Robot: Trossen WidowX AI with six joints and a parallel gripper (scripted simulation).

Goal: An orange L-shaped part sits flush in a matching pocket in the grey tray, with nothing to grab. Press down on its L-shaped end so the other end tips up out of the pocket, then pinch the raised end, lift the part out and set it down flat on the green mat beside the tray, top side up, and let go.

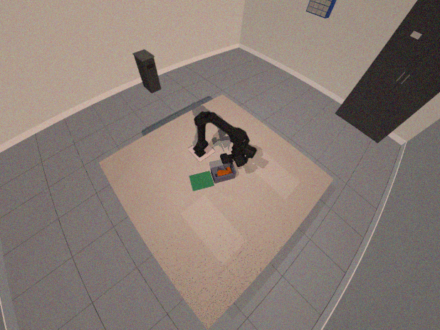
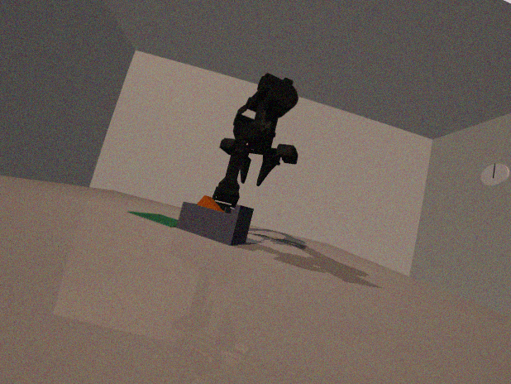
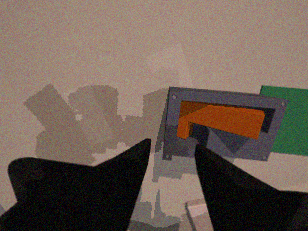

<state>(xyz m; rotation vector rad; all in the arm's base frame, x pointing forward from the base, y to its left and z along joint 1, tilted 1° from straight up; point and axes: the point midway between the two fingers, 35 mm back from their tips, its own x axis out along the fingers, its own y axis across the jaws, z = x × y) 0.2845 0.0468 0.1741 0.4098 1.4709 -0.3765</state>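
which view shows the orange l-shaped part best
The wrist view: the orange L-shaped part shows its whole outline, lying askew in the grey tray. The exterior view shows only one raised orange end above the tray wall. The top view gives just a small orange patch.

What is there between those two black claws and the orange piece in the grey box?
Nothing solid: in the exterior view the gripper hangs in open air above the tipped-up orange part in its grey tray.

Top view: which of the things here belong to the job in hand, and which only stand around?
Belong to the job:
orange L-shaped part
grey tray
green mat
end effector

Only standing around:
dark bin
black cabinet
blue wall panel
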